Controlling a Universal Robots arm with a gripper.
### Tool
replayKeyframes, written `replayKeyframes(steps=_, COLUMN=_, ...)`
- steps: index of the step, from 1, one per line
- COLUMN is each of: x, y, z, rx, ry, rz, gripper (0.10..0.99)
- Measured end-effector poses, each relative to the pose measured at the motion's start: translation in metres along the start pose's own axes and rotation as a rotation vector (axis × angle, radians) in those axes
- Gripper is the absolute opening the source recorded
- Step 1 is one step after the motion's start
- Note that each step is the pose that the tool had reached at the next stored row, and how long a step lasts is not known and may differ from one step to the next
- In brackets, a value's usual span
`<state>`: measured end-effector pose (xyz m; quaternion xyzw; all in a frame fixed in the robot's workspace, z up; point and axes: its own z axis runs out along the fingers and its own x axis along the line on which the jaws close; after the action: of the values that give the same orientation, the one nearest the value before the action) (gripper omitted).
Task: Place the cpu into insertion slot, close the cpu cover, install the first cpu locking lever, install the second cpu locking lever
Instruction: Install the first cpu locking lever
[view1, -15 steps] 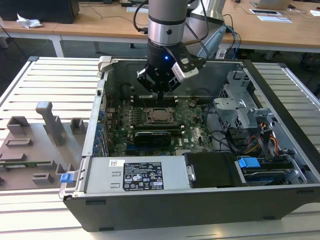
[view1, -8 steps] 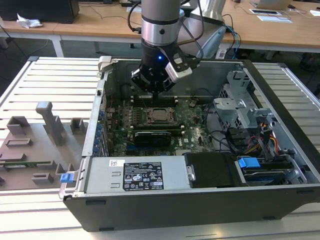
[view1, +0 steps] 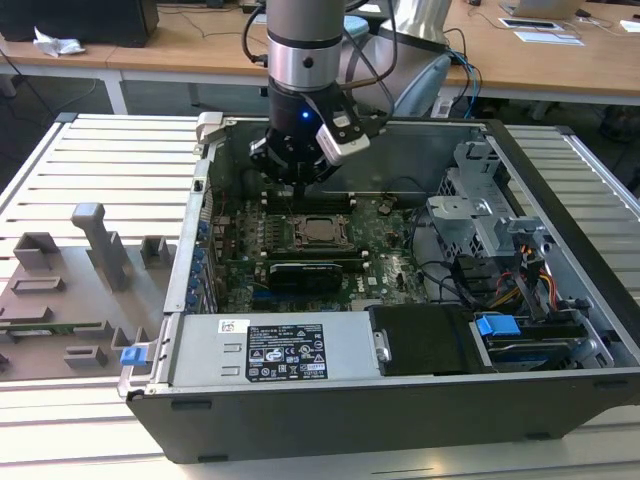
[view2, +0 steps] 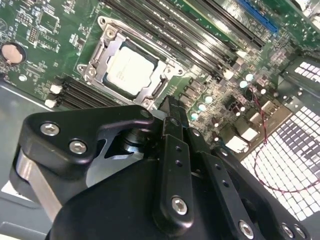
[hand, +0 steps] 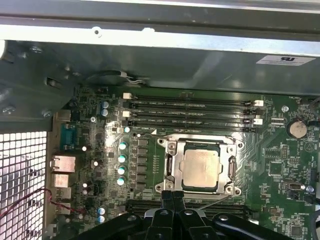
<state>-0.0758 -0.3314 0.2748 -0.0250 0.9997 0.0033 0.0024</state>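
The cpu (hand: 201, 169) lies flat in the insertion slot (view1: 322, 231) on the green motherboard, its pale silver top facing up; it also shows in the second wrist view (view2: 131, 70). The cpu cover (hand: 171, 165) lies down around the chip as a metal frame (view2: 98, 54). A thin locking lever rod (hand: 215, 201) slants along the socket's edge closest to my fingers. My gripper (hand: 173, 199) is shut with nothing between its fingers, its tips hovering just beside that edge of the socket. In the exterior view the gripper (view1: 297, 186) hangs over the board just behind the socket.
Black memory slots (hand: 195, 111) run along the far side of the socket. The open computer case (view1: 210, 330) has metal walls, a drive cage (view1: 480, 215) and cables on the exterior view's right. Grey fixtures (view1: 100, 245) stand on the slatted table on the exterior view's left.
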Motion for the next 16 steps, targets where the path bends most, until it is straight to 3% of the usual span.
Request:
replayKeyframes(steps=11, x=0.014, y=0.0013, z=0.0004, rx=0.0, ry=-0.0001, rz=0.0, gripper=0.106)
replayKeyframes(steps=16, x=0.016, y=0.0102, z=0.0009, rx=0.0, ry=-0.0002, rz=0.0, gripper=0.106)
